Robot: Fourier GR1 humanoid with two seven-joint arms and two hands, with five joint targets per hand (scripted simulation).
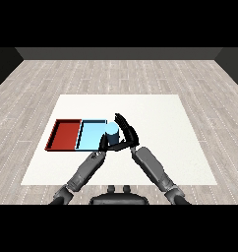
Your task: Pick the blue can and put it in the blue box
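Two trays sit side by side on the white table (190,147): red tray (64,134) at the view's left, blue tray (91,135) next to it. Blue can (112,131) is upright at the blue tray's right edge, over or just beside the rim; can't tell if it's touching down. Right hand (127,132) is open at the can's right side, letting go of it, presumably having approached from that side to keep the tray clear. Left hand (106,145) is low, just below the can near the tray's near-right corner; can't tell its finger state. My read: transport is nearly done, can needs to shift a bit further left before release.
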